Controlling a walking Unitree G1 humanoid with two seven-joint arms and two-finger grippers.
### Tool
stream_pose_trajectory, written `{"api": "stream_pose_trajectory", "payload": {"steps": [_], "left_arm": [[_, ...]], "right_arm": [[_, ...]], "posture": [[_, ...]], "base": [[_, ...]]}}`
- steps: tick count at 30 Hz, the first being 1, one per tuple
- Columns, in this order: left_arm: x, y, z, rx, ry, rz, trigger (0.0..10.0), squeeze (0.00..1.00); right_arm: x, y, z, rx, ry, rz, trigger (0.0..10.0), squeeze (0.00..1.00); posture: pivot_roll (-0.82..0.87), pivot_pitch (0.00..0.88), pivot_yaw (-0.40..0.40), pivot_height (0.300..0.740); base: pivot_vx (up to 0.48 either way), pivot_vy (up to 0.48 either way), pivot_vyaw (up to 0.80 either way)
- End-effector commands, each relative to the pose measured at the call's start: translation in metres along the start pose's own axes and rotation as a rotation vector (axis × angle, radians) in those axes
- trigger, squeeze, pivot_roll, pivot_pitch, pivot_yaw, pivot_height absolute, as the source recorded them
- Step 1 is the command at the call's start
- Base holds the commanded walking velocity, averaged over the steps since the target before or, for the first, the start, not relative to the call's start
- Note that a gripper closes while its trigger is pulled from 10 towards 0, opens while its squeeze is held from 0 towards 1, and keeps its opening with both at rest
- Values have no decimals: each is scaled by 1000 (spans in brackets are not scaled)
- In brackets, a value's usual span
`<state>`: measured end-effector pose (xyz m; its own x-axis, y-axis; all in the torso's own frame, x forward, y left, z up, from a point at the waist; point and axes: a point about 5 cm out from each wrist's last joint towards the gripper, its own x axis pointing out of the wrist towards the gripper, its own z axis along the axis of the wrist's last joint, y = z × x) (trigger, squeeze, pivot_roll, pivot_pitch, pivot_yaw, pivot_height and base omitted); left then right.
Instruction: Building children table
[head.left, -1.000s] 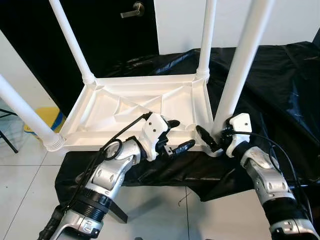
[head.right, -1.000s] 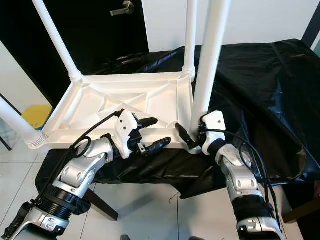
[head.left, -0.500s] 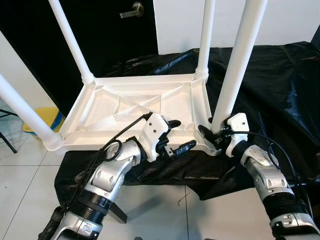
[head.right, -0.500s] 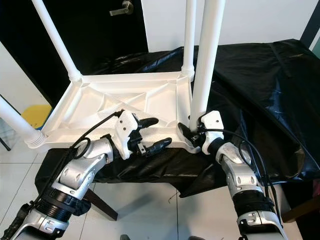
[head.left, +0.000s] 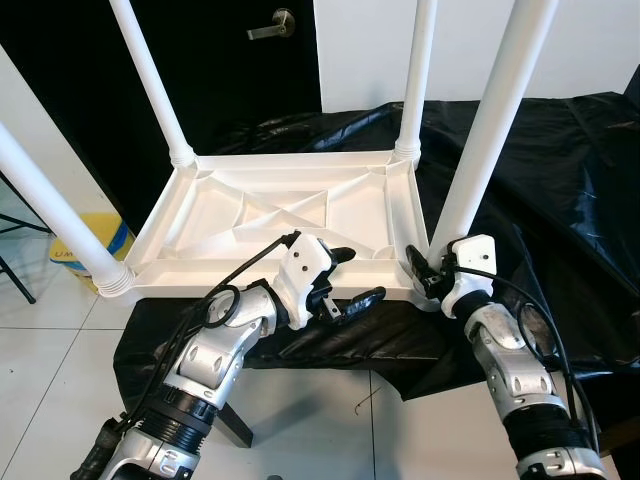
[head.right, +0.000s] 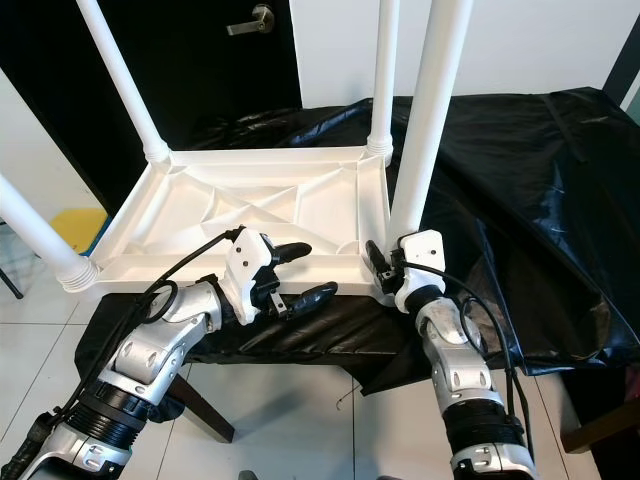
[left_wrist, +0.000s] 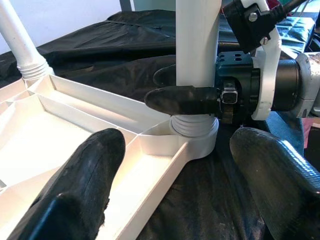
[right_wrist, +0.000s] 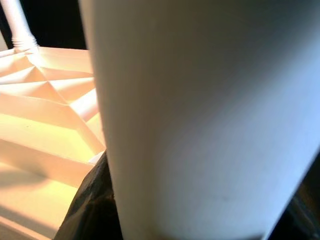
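Indoor room, domestic type: white tiled floor (head.left: 40, 350) at 7 o'clock; dark door (head.left: 230, 70) with lever handle (head.left: 272, 27) at 11 o'clock; white wall (head.left: 620, 40).

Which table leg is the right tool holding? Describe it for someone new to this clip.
An upside-down white tabletop lies on black sheeting, legs pointing up. The held leg stands at the near right corner, the right tool clamped round its base, unlike the other three.

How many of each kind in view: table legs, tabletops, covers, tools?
White table legs: 4 (far-left, far-right, near-left, near-right)
White upturned tabletop: 1
Black plastic cover: 1
Tools: 2 (left tool, open; right tool, around the near-right leg's base)
Total: 8
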<state>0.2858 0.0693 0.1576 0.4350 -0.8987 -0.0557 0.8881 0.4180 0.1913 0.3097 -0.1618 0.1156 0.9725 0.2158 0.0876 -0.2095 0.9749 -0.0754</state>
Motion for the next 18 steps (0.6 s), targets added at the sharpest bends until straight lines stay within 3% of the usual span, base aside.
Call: {"api": "stream_pose_trajectory", "payload": {"steps": [1,6,8,12,18], "left_arm": [[-1,-2,0,12,1,-35,10000,0],[-1,-2,1,17,-1,-32,10000,0],[-1,-1,1,24,2,-30,10000,0],[-2,-1,0,26,5,-25,10000,0],[-2,-2,0,25,3,-19,10000,0]], "right_arm": [[-9,-1,-20,44,99,-125,10000,0],[-9,6,-19,65,92,-204,10000,0],[-10,14,-18,77,96,-321,10000,0],[-13,26,-17,106,103,-424,10000,0],[-12,28,-15,109,95,-414,10000,0]], "posture": [[-133,8,55,740],[-131,6,56,740],[-128,5,55,740],[-121,9,51,740],[-121,8,51,740]], "base": [[0,0,0],[0,0,0],[0,0,0],[0,0,0],[0,0,0]]}}
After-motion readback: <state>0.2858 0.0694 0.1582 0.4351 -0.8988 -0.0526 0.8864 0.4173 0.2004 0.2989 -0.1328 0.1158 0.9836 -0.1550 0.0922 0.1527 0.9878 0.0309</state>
